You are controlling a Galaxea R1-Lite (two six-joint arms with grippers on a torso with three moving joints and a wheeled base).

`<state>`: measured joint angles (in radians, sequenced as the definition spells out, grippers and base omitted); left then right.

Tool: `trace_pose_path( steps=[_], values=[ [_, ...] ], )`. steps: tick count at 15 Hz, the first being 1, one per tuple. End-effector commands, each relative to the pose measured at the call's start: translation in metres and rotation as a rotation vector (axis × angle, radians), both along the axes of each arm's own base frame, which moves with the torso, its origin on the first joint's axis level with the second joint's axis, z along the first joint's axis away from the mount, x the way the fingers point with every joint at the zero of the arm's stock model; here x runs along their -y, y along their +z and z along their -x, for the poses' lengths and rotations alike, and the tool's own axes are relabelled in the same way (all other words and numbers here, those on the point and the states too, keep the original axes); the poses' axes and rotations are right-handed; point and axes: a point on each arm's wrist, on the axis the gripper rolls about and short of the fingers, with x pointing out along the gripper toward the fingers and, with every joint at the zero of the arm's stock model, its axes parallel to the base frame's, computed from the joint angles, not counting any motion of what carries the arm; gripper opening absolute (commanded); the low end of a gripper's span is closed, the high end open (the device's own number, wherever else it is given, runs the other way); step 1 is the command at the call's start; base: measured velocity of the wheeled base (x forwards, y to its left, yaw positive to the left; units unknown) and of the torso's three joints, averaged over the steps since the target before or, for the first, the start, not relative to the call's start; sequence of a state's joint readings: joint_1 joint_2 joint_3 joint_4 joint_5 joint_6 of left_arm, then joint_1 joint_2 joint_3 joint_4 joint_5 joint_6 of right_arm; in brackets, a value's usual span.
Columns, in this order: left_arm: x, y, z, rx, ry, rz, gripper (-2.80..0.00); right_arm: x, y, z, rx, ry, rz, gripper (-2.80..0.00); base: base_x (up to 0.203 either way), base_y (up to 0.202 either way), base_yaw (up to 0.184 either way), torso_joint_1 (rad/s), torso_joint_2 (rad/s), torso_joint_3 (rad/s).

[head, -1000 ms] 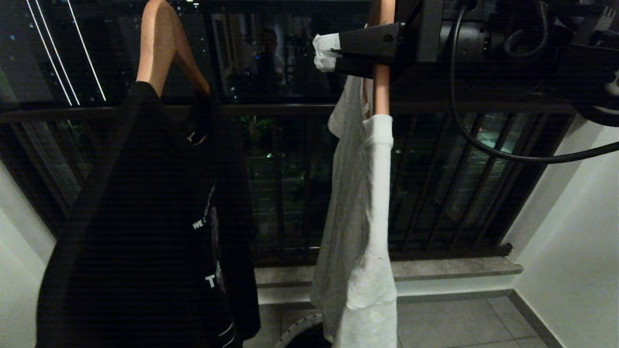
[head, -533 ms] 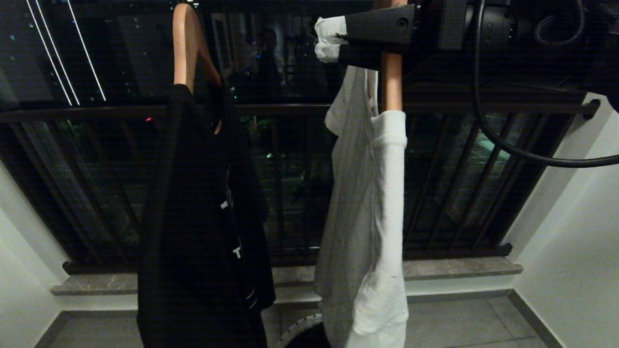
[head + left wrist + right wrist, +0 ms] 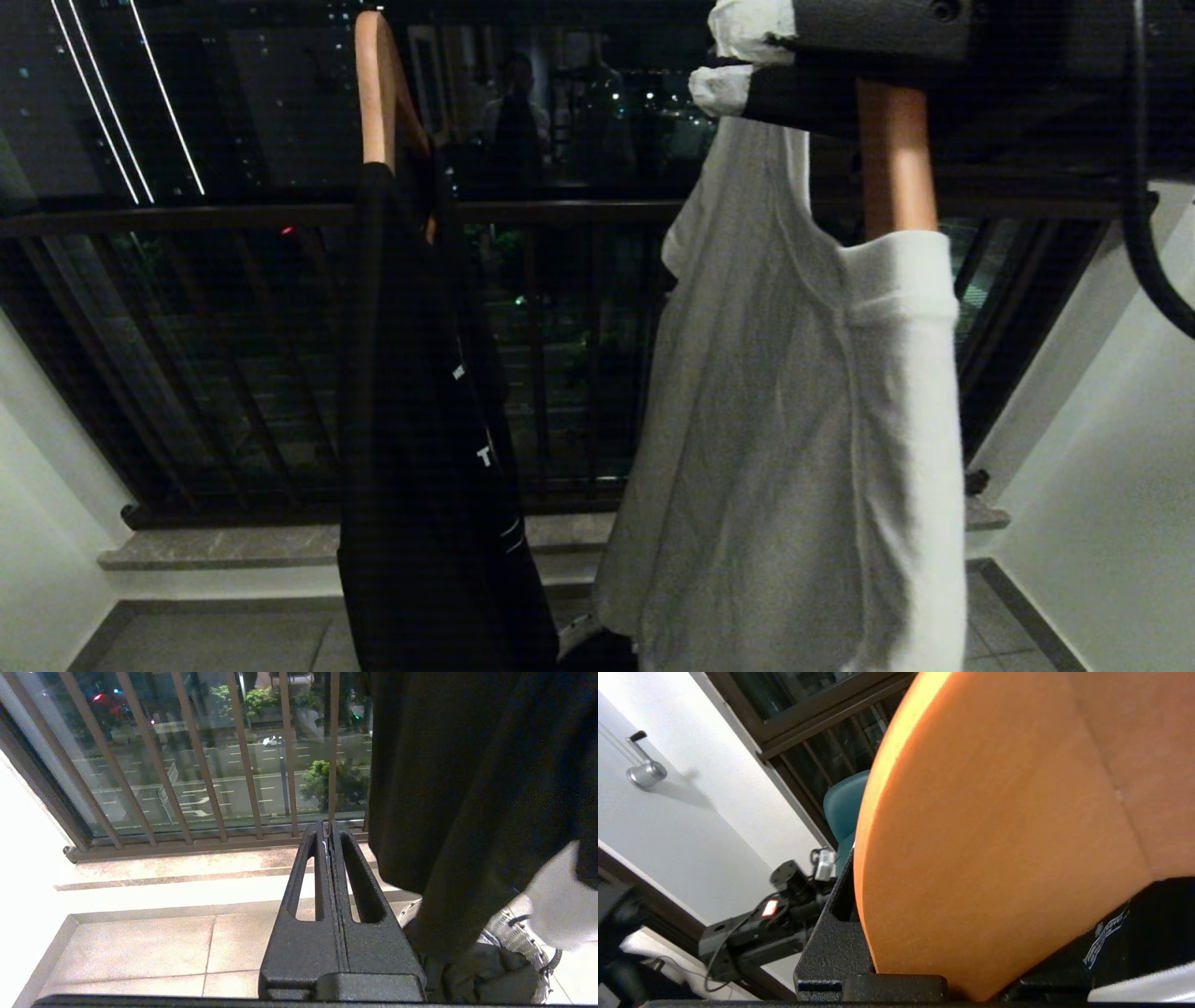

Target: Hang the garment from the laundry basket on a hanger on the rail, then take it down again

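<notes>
Right pincer (image 3: pixel 747 65): at 1 o'clock in head view, fingers wrapped in white cloth, clamped on wooden hanger (image 3: pixel 894 159). Hanger's orange wood fills right wrist view (image 3: pixel 1008 835) between the black fingers.
White garment (image 3: pixel 803 448): draped on that hanger, hanging from 1 o'clock down to 5 o'clock, collar edge just under the bare wood.
Black shirt (image 3: pixel 420 448): on second wooden hanger (image 3: pixel 375 89) at 11 o'clock, apart from white garment, white lettering on its front.
Left pincer (image 3: pixel 329 849): fingers pressed together, holding nothing, pointing toward window bars (image 3: pixel 201 756) and tiled floor (image 3: pixel 140 947).
Basket (image 3: pixel 518 938): at 4 o'clock in left wrist view, on floor, under black shirt's hem, dark cloth inside, ribbed rim partly hidden.
Rail: not in view.
</notes>
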<state>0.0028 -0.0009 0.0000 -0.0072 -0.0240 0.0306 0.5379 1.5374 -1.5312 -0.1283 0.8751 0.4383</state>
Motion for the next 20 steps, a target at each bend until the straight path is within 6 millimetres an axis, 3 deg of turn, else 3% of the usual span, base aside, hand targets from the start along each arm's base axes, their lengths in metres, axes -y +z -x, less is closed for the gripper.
trace_pose_path(
  steps=[1, 5, 10, 20],
  values=[
    [0.000, -0.001, 0.000, -0.002, 0.000, 0.000, -2.80, 0.019, 0.007, 0.032, 0.031, 0.001, -0.020, -2.80, 0.000, 0.000, 0.000, 0.000, 0.00, 0.000],
    [0.000, -0.001, 0.000, -0.002, 0.000, 0.000, -2.80, 0.040, -0.009, 0.064, -0.018, -0.017, 0.010, -2.80, 0.000, 0.000, 0.000, 0.000, 0.00, 0.000],
    [0.000, -0.001, 0.000, -0.002, 0.000, 0.000, -2.80, 0.064, -0.035, 0.090, -0.059, -0.109, 0.035, -2.80, 0.000, 0.000, 0.000, 0.000, 0.00, 0.000],
    [0.000, -0.001, 0.000, -0.002, 0.000, 0.000, -2.80, 0.084, -0.101, 0.096, -0.186, -0.218, 0.093, -2.80, 0.000, 0.000, 0.000, 0.000, 0.00, 0.000]
  ],
)
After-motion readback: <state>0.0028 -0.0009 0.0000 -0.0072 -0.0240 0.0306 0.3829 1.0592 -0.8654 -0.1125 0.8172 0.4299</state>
